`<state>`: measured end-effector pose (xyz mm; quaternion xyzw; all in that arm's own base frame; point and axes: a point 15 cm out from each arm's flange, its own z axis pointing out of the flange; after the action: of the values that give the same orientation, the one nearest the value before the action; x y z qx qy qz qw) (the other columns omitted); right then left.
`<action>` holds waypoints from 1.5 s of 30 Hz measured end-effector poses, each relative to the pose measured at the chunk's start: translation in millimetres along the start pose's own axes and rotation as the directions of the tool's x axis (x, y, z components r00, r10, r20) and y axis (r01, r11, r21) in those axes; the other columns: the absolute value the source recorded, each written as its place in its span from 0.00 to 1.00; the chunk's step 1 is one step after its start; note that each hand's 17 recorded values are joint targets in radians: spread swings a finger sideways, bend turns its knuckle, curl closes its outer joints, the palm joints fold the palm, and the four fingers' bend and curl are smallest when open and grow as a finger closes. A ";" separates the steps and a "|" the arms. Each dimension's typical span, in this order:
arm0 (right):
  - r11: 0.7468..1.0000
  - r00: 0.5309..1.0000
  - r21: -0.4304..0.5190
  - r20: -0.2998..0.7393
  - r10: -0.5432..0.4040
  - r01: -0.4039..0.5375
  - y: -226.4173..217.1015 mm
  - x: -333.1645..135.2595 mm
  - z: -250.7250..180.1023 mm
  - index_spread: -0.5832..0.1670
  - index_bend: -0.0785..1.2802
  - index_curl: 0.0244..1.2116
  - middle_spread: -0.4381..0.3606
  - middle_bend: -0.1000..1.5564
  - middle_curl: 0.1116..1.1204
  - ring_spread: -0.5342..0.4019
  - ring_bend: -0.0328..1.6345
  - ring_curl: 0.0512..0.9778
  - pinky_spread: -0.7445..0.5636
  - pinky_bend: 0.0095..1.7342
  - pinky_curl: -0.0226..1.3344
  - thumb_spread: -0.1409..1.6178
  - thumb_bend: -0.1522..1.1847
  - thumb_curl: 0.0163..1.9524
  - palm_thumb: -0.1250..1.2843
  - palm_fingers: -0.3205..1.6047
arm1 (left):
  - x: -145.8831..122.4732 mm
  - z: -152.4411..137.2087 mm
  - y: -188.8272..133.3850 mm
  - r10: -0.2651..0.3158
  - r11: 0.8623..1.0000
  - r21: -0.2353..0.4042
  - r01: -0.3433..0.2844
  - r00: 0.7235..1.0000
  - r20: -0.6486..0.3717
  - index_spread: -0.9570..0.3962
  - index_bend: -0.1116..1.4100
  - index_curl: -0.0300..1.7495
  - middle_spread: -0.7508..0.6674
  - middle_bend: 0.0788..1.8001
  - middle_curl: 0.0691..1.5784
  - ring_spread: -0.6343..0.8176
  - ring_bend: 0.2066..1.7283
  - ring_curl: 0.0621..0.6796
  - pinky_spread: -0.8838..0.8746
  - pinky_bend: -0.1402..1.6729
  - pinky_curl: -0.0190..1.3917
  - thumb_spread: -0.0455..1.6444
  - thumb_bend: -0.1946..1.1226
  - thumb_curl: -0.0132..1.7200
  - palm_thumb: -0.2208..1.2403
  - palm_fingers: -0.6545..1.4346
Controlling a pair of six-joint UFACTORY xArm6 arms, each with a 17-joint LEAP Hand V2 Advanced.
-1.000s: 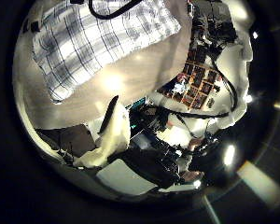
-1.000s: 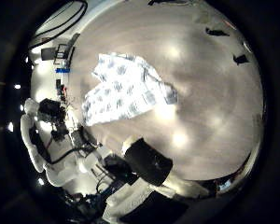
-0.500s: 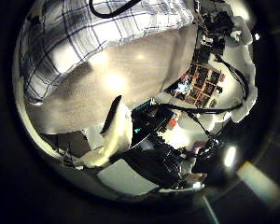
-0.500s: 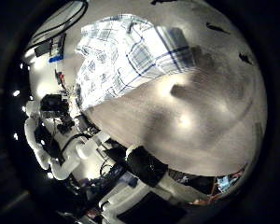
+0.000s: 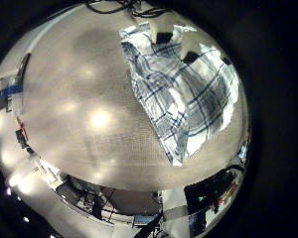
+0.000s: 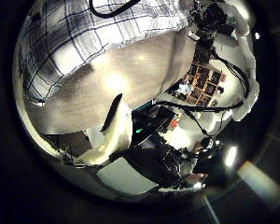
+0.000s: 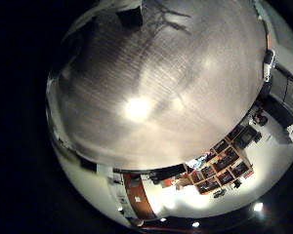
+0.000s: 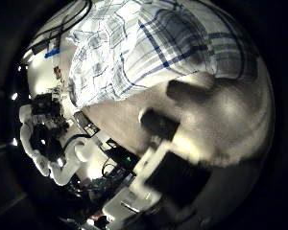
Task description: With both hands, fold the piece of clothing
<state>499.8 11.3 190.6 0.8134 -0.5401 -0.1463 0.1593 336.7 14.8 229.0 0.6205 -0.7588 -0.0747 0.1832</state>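
A checked garment (image 5: 184, 94) lies spread flat on the table (image 5: 79, 119) in the left little finger side palm view. In the left thumb side palm view it (image 6: 93, 37) lies a short way from my left thumb (image 6: 112, 140), with bare table (image 6: 121, 79) between. In the right thumb side palm view the garment (image 8: 154, 43) fills much of the picture, close to my right hand (image 8: 173, 168), which is over its edge.
A shelf with compartments (image 7: 220, 161) stands beyond the table's edge; it also shows in the left thumb side palm view (image 6: 201, 79). Robot parts and room clutter (image 8: 48, 125) lie past the table's far side.
The right palm has come much closer to the garment, which now fills more of its view. The left palm has also neared the garment over the second, with little shift in the last half second.
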 end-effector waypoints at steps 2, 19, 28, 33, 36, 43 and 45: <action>1.000 1.000 -0.001 -0.023 0.003 -0.003 3.0 5.8 -2.9 0.27 0.45 0.43 0.29 0.56 0.47 0.31 0.69 0.40 0.33 0.65 0.28 0.67 0.14 0.21 0.61 0.87 | -0.5 -0.7 1.3 0.001 1.000 0.000 -0.001 1.000 0.001 0.63 0.20 0.29 0.64 0.05 0.16 0.67 0.23 0.34 0.71 0.19 0.35 0.75 0.14 0.18 0.40 0.38; 0.991 0.994 0.072 0.009 0.109 -0.110 76.2 64.0 -18.9 0.38 0.85 0.68 0.34 0.84 0.67 0.33 0.86 0.62 0.43 0.82 0.46 0.69 0.17 0.31 0.81 0.73 | 28.2 36.9 -23.4 0.041 0.997 0.064 -0.041 0.999 -0.003 0.63 0.20 0.27 0.64 0.05 0.15 0.67 0.23 0.31 0.71 0.19 0.31 0.77 0.14 0.18 0.42 0.39; 0.986 0.995 0.137 0.003 0.097 -0.097 87.2 62.7 -40.2 0.41 0.87 0.70 0.35 0.85 0.69 0.34 0.87 0.67 0.44 0.81 0.53 0.70 0.14 0.34 0.81 0.71 | 47.6 59.2 -42.2 0.057 0.996 0.064 -0.058 0.998 0.018 0.65 0.20 0.27 0.63 0.05 0.14 0.67 0.23 0.30 0.71 0.20 0.30 0.81 0.14 0.17 0.45 0.39; 0.977 0.997 0.199 -0.014 0.081 -0.077 91.2 48.6 -67.2 0.41 0.87 0.71 0.36 0.85 0.69 0.34 0.86 0.69 0.44 0.80 0.56 0.70 0.12 0.36 0.81 0.71 | 45.1 59.9 -41.6 0.052 0.997 0.063 -0.053 0.998 0.016 0.65 0.20 0.27 0.63 0.05 0.14 0.67 0.23 0.30 0.71 0.20 0.30 0.81 0.14 0.17 0.45 0.39; 0.973 0.998 0.228 -0.040 0.055 -0.044 88.6 33.2 -84.0 0.41 0.87 0.71 0.36 0.85 0.69 0.34 0.86 0.70 0.44 0.79 0.58 0.70 0.11 0.36 0.81 0.71 | 38.4 58.9 -41.3 0.041 0.997 0.067 -0.042 0.999 0.014 0.66 0.20 0.26 0.63 0.05 0.14 0.67 0.23 0.30 0.71 0.20 0.29 0.81 0.14 0.17 0.45 0.39; 0.954 0.990 0.286 -0.129 -0.054 0.090 78.9 -36.2 -125.0 0.42 0.86 0.71 0.36 0.84 0.70 0.34 0.86 0.71 0.44 0.77 0.62 0.70 0.11 0.37 0.80 0.71 | 31.0 52.4 -38.6 0.047 0.995 0.089 -0.045 0.999 -0.023 0.66 0.20 0.26 0.62 0.06 0.15 0.66 0.23 0.30 0.71 0.19 0.29 0.82 0.14 0.17 0.45 0.40; 0.944 0.982 0.298 -0.162 -0.099 0.144 75.3 -67.2 -136.6 0.42 0.86 0.71 0.36 0.84 0.70 0.34 0.85 0.72 0.44 0.76 0.63 0.70 0.11 0.38 0.80 0.72 | 26.9 47.4 -34.3 0.048 0.995 0.094 -0.045 0.998 -0.031 0.66 0.20 0.26 0.62 0.06 0.15 0.66 0.23 0.29 0.71 0.20 0.29 0.82 0.14 0.17 0.45 0.41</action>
<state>468.1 59.8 350.2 0.8685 -0.4920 -0.0103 0.0601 346.1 -24.2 178.5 0.6116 -0.7727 -0.0247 0.1683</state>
